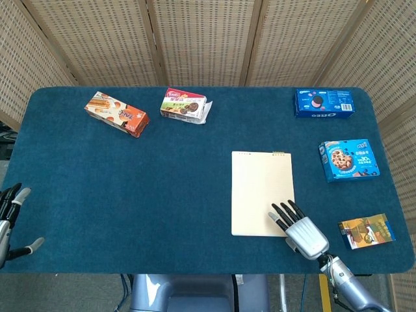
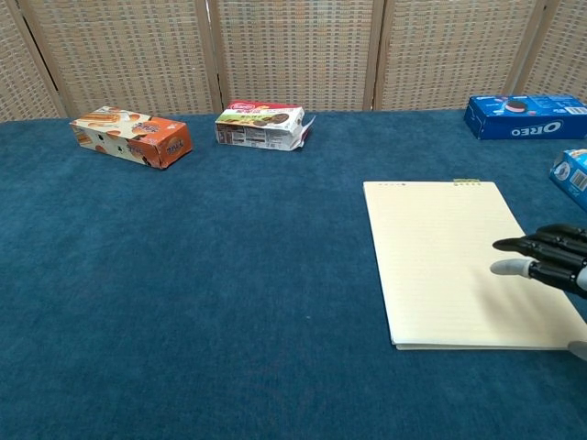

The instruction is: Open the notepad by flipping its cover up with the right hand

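Observation:
The notepad (image 1: 261, 188) (image 2: 456, 257) lies flat and closed on the blue table, its pale yellow cover up and its bound edge at the far end. My right hand (image 1: 298, 229) (image 2: 548, 266) is over the pad's near right corner, fingers stretched out and apart, holding nothing. Whether the fingertips touch the cover is unclear. My left hand (image 1: 9, 220) stays at the table's near left edge, fingers apart and empty; the chest view does not show it.
An orange snack box (image 1: 117, 114) and a red-topped biscuit box (image 1: 184, 105) lie at the far left. An Oreo box (image 1: 324, 103) and a blue cookie box (image 1: 348, 159) lie to the right. A small packet (image 1: 367, 231) lies beside my right hand.

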Action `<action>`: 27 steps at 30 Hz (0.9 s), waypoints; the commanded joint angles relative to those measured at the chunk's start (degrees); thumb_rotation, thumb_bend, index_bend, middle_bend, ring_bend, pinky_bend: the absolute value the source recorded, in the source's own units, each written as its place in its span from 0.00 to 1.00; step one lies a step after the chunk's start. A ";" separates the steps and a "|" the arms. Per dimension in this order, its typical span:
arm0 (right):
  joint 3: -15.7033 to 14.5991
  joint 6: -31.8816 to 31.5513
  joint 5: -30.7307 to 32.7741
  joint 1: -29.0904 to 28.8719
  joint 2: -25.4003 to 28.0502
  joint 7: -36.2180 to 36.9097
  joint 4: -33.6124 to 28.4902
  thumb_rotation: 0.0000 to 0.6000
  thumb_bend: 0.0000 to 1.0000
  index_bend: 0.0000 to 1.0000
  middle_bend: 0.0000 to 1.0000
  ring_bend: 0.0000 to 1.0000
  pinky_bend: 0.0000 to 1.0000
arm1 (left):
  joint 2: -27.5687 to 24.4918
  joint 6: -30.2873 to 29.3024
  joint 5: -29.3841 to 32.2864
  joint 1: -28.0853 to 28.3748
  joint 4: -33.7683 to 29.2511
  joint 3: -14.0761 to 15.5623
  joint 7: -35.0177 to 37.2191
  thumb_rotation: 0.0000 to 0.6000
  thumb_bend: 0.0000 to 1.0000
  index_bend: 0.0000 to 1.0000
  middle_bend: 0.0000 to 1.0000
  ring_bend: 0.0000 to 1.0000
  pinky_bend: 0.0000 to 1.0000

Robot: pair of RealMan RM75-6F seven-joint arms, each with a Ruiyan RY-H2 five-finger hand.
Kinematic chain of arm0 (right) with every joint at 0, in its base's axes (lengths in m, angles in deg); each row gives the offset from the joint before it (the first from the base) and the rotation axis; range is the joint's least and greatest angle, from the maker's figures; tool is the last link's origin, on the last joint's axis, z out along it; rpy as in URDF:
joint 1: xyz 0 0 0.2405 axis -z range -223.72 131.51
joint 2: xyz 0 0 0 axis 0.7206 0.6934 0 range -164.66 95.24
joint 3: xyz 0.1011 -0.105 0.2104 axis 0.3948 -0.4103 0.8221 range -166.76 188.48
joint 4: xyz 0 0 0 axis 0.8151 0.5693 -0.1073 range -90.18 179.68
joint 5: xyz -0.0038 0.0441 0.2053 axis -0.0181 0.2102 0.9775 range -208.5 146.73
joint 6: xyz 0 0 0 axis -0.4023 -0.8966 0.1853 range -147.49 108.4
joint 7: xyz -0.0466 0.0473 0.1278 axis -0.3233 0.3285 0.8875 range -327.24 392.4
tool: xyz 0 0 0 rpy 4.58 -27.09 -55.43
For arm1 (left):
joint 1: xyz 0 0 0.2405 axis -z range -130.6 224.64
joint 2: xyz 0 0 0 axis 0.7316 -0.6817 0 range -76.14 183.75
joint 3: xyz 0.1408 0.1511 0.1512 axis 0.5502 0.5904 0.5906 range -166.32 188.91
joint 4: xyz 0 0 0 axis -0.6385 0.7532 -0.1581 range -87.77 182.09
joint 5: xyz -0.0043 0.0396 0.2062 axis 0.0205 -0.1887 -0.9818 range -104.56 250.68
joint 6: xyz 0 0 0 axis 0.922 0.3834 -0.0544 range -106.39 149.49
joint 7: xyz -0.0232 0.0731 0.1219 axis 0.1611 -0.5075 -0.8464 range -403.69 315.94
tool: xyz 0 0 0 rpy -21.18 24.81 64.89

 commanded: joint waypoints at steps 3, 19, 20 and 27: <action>-0.26 1.09 0.94 -0.55 -1.10 -0.78 0.19 1.00 0.41 0.09 0.02 0.00 0.00 | -0.02 0.17 0.13 0.06 0.03 -0.01 0.10 1.00 0.00 0.00 0.00 0.00 0.00; -0.51 2.38 3.31 -1.61 -3.07 -3.07 1.58 1.00 0.41 0.11 0.02 0.00 0.00 | -0.16 0.31 0.45 0.11 -0.02 -0.08 0.42 1.00 0.00 0.00 0.00 0.00 0.00; -0.47 2.35 3.43 -1.68 -3.26 -3.23 1.98 1.00 0.41 0.11 0.02 0.00 0.00 | -0.16 0.33 0.47 0.13 -0.03 -0.09 0.42 1.00 0.00 0.00 0.00 0.00 0.00; -0.34 2.20 4.27 -1.89 -4.24 -3.12 3.89 1.00 0.42 0.13 0.06 0.00 0.00 | -0.14 0.48 0.69 0.18 -0.07 -0.12 0.38 1.00 0.00 0.00 0.00 0.00 0.00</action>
